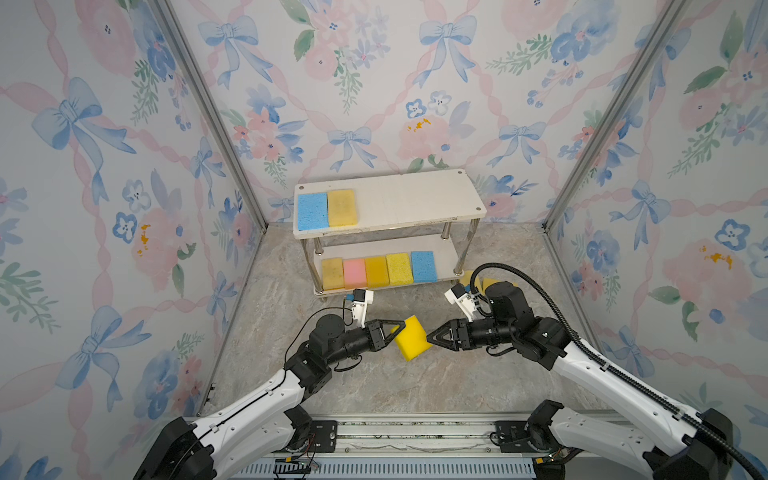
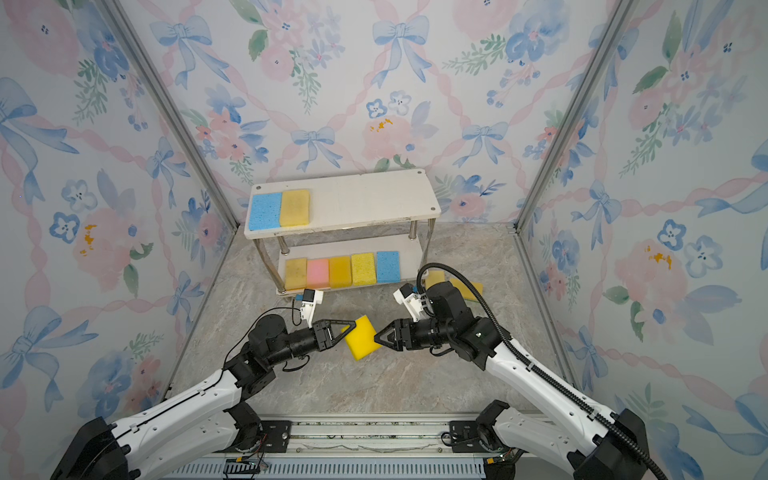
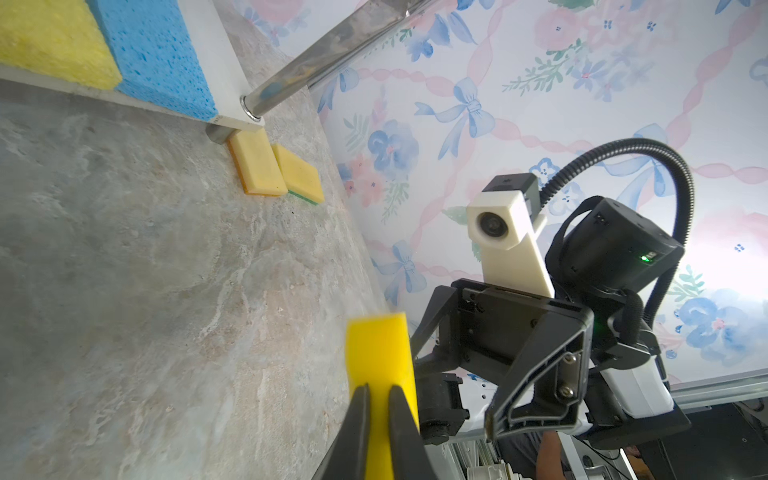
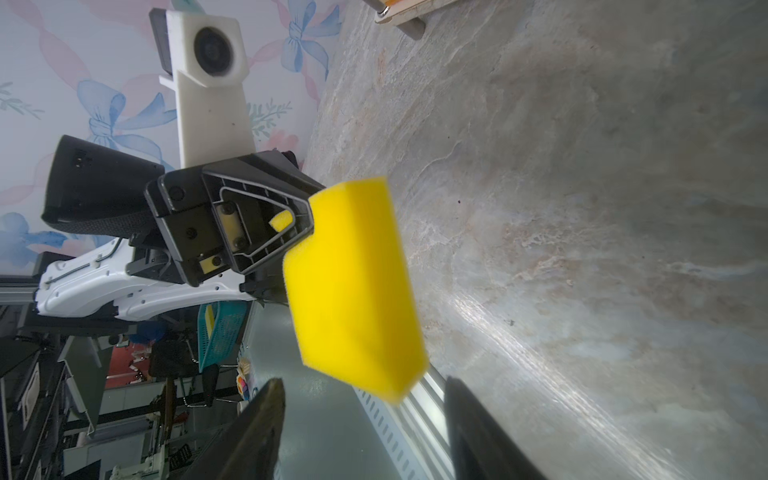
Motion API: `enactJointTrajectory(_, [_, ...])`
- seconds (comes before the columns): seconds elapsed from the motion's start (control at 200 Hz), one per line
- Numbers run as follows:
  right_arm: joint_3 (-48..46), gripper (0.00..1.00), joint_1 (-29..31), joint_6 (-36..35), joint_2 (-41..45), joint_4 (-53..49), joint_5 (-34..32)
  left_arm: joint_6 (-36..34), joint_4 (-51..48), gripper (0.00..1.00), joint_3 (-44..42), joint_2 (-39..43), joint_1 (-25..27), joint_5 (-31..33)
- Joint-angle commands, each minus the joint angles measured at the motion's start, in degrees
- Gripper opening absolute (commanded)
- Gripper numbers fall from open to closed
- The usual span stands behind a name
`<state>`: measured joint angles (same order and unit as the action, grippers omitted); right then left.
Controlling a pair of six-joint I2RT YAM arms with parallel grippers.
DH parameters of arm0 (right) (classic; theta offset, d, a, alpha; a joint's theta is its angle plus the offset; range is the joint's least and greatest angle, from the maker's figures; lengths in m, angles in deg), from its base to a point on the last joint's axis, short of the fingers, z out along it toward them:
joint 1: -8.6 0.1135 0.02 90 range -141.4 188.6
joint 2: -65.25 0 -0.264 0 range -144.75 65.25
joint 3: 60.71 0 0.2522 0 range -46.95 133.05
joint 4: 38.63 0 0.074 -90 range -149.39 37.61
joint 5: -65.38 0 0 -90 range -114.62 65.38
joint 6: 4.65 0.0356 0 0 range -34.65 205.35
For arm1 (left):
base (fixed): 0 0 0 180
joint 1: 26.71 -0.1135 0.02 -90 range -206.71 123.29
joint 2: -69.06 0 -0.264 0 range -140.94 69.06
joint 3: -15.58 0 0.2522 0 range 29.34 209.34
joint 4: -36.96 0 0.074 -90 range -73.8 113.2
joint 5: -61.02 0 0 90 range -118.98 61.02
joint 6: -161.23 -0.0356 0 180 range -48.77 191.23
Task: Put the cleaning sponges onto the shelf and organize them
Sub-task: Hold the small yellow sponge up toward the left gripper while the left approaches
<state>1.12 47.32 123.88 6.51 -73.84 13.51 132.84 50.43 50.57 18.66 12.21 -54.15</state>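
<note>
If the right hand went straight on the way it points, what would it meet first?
Likely the yellow sponge that the left hand grips, just ahead of the right hand's open jaws.

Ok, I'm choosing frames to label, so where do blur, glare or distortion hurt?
Left wrist view: the held yellow sponge is soft-edged, and the wall behind is washed out. Right wrist view: a glare streak crosses the tabletop, and the near fingers are blurred. Both top views: sharp and evenly lit.
</note>
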Motion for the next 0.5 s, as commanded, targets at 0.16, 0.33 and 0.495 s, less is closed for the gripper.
enactJointTrajectory(0.16, [-0.6, 0.55, 1.3, 1.9, -1.5, 4.2, 4.1, 0.3, 0.9, 0.11, 1.2, 2.4, -1.4, -1.7])
enactJointTrajectory(0.33, [-0.2, 0.52, 2.2, 1.6, -2.4, 4.0, 3.6, 0.9, 0.9, 0.11, 1.4, 3.0, -2.1, -2.1])
enactJointTrajectory(0.495, [0.0, 0.5, 2.3, 1.2, -2.9, 3.3, 2.7, 1.3, 0.9, 0.11, 1.6, 3.3, -2.4, -2.4])
